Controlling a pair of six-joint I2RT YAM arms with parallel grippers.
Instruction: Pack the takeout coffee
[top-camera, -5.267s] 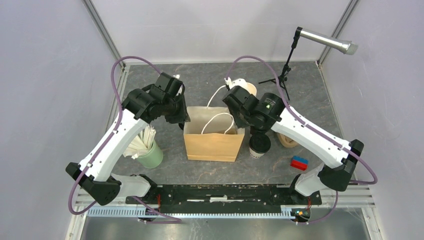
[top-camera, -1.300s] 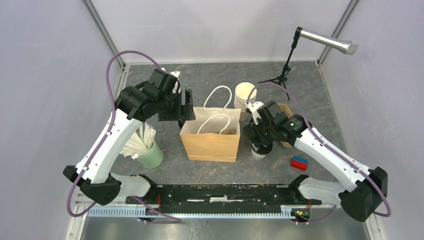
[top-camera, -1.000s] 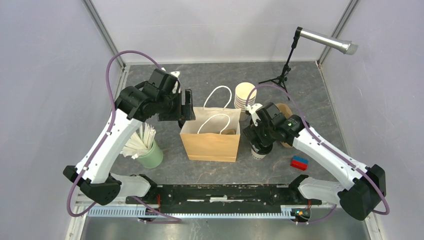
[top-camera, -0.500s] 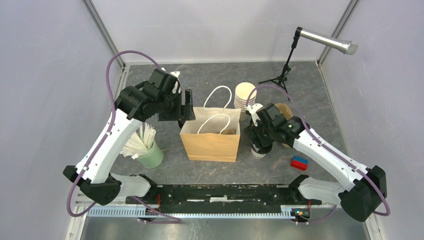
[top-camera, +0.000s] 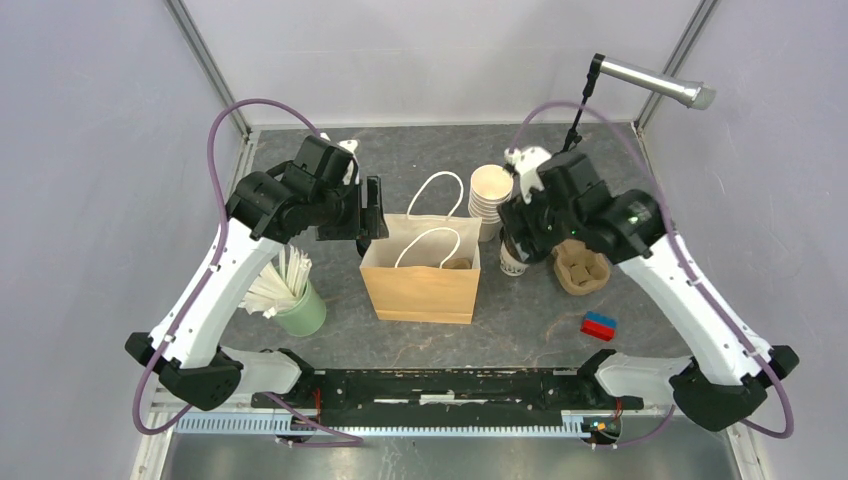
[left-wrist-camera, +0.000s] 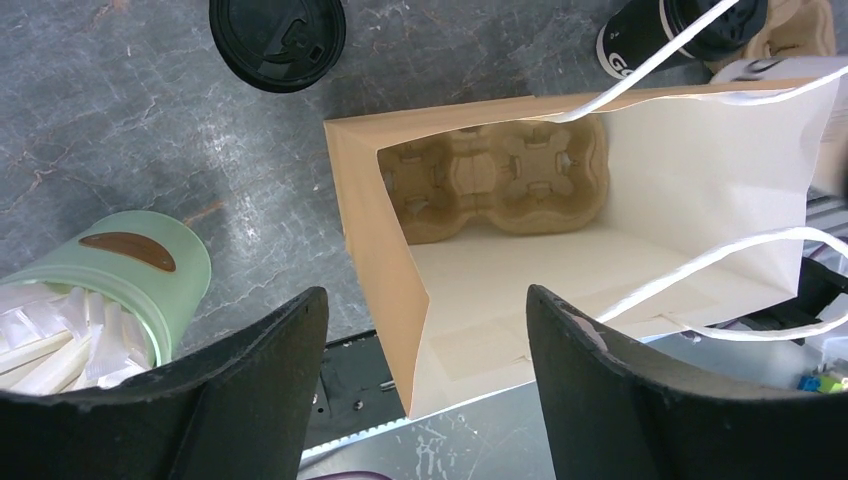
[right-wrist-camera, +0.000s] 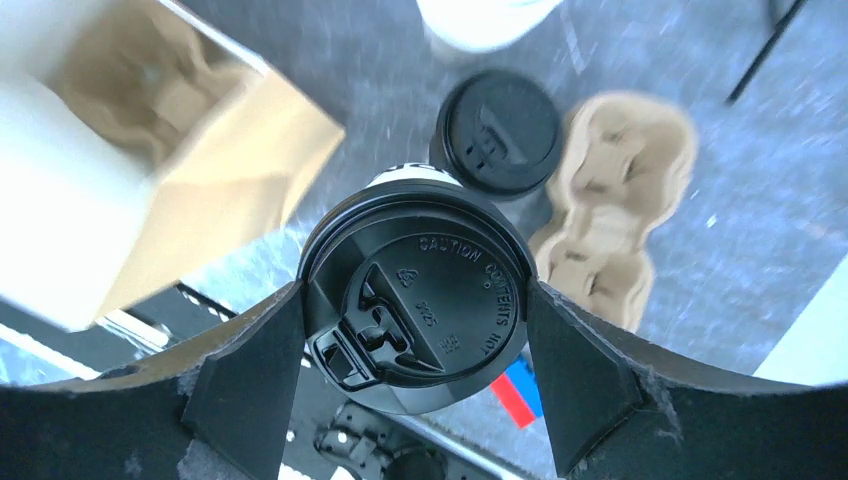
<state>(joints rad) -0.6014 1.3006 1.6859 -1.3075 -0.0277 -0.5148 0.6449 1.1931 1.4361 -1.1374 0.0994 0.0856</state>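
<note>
In bag, carrier tray; tin left of bag, cup stack behind-right; lidded cup right of bag, spare tray further right.

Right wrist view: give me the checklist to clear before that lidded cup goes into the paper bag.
1. Cream paper cup with black plastic lid clamped in right gripper: ok.
2. Lid seated level: ok.
3. Brown paper bag mouth open: ok.
4. Moulded pulp carrier inside bag, wells empty: ok.
5. White cord handles clear of mouth: not ok, one crosses it.
6. Left gripper steadying bag: cannot tell; open around its edge.
</note>
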